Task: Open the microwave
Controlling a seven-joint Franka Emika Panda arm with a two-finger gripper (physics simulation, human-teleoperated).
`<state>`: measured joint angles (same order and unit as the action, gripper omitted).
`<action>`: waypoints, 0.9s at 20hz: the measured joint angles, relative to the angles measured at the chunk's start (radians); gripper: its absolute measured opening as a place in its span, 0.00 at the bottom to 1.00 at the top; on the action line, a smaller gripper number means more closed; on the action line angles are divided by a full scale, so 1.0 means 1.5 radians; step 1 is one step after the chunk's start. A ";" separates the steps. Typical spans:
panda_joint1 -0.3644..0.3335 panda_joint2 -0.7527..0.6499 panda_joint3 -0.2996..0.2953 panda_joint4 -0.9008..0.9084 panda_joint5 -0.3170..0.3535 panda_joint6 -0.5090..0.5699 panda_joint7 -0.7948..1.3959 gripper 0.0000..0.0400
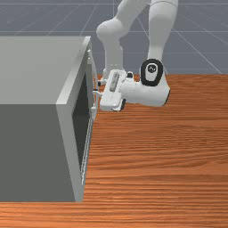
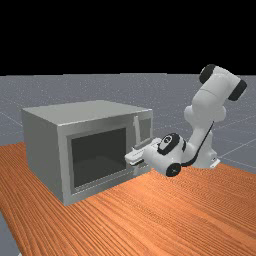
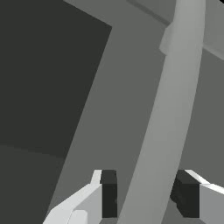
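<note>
- Claw (image 1: pixel 97 87): fingers (image 3: pixel 109 192) parted on either side of the handle (image 3: pixel 168 109), gripping nothing; a clear gap separates one finger from the bar, while the other lies at its edge, contact uncertain.
- Handle: a long bar, bowed outward from the door face.
- Window (image 2: pixel 100 157): dark pane, its straight edge set apart from the handle by a grey strip.
- Microwave (image 1: pixel 31 67): at the front view's left, door shut.
- Table (image 1: pixel 164 156): bare wood before the door, open room along the front view's right.
- Arm (image 2: pixel 207 100): reaches in from the far view's right.
</note>
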<state>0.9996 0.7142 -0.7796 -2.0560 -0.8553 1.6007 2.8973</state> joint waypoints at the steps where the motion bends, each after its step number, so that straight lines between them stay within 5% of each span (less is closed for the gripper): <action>1: 0.003 0.002 -0.003 0.000 0.002 0.002 0.000 0.44; 4: 0.012 0.009 -0.012 -0.001 0.009 0.008 0.000 0.43; 6: 0.014 0.010 -0.022 0.004 0.011 0.013 0.000 0.76; 9: 0.022 0.013 -0.035 0.010 0.017 0.020 0.000 0.95; 18: 0.050 0.037 -0.068 0.009 0.040 0.039 0.000 1.00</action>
<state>1.0750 0.7702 -0.8813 -2.0422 -0.7948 1.6592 2.8973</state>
